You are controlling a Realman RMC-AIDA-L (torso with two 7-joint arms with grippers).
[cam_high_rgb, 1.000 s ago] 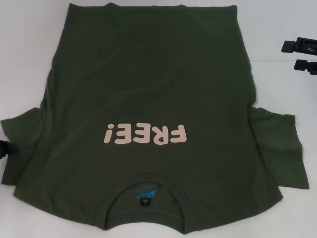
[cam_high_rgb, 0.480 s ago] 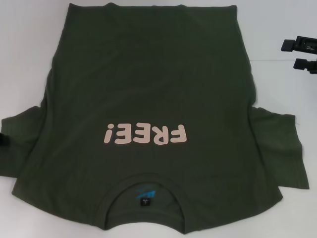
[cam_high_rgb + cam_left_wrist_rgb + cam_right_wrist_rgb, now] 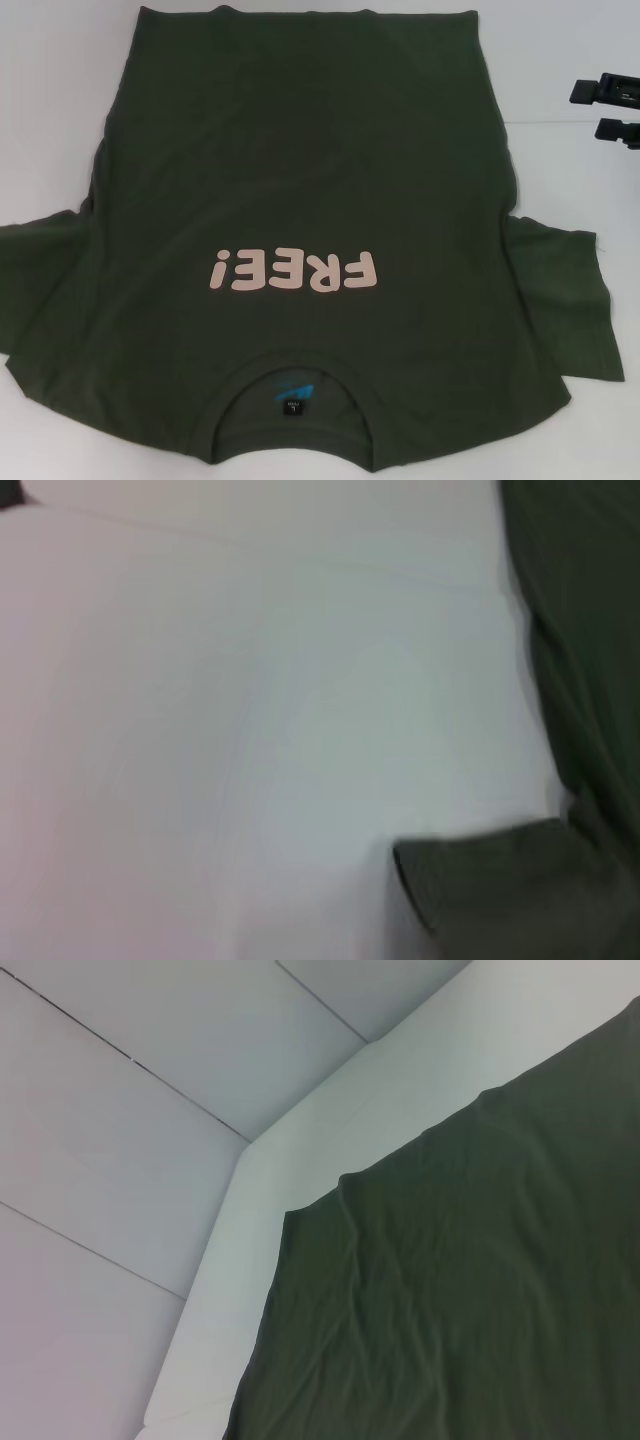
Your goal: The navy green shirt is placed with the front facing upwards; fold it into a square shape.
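Both sleeves still flat: with right gripper (image 3: 607, 110) parted and empty, pinch navy green shirt (image 3: 300, 180) sleeve edge; left gripper unseen.

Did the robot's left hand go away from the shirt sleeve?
No. It holds the left sleeve of the navy green shirt and has slid out of the head view, past the picture's left edge.

Bright even light, faint shadows, left wrist view blurred
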